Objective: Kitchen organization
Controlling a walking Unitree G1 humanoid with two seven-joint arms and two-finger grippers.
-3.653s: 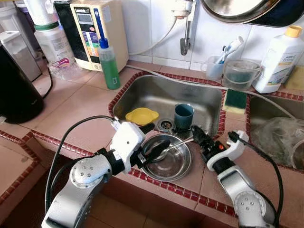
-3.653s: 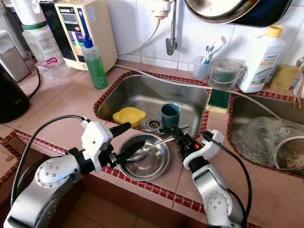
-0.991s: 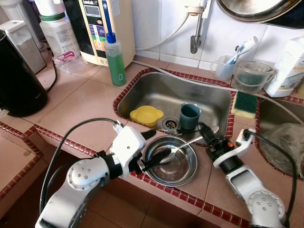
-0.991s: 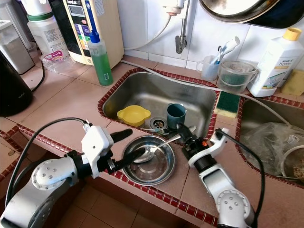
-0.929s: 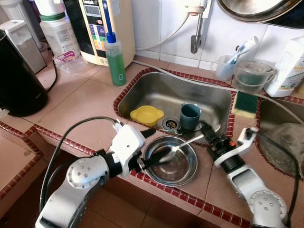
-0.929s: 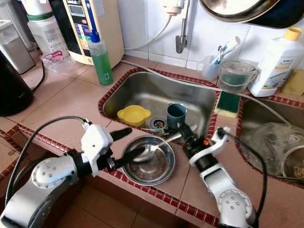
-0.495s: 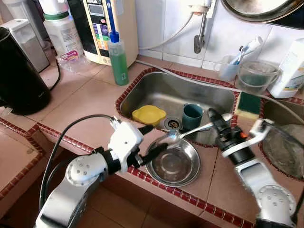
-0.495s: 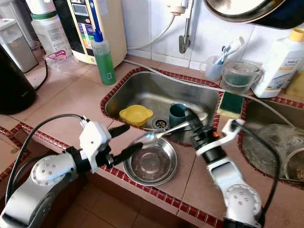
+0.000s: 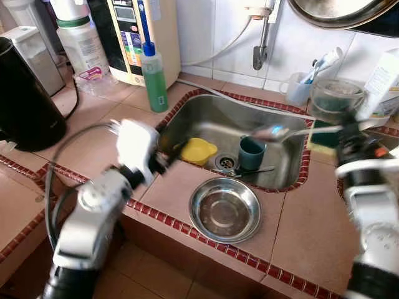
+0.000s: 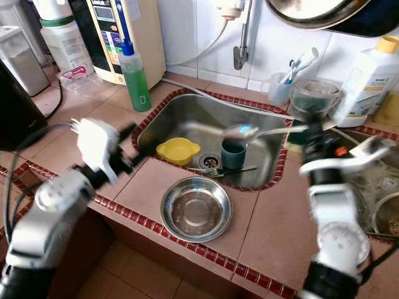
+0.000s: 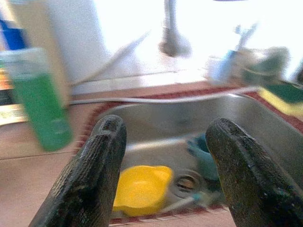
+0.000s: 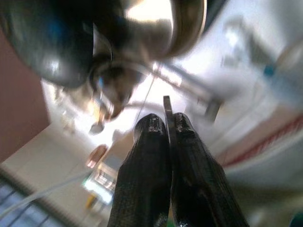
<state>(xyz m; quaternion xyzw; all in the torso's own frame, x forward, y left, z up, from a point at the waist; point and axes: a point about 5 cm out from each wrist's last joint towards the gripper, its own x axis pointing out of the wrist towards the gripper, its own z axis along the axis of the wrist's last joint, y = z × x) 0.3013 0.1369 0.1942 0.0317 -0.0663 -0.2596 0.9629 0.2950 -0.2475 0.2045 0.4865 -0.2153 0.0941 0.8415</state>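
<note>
Steel spoon (image 10: 249,131) hangs level above the sink (image 10: 187,115), over the teal cup (image 10: 233,154), its handle clamped in the right hand (image 12: 165,124). Left hand (image 11: 163,142), fingers apart, faces the yellow bowl (image 10: 177,150). Round steel bowl (image 10: 196,208) sits on the tiled surface (image 10: 149,184).

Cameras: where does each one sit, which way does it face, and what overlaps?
Left and right eye: head stereo pair, looking down at the sink and steel bowl; both arms show.
Left wrist: looks along the open left gripper into the sink at the yellow bowl.
Right wrist: looks up along the right gripper, pinching the spoon handle.
Shared: yellow bowl, teal cup, green bottle.
</note>
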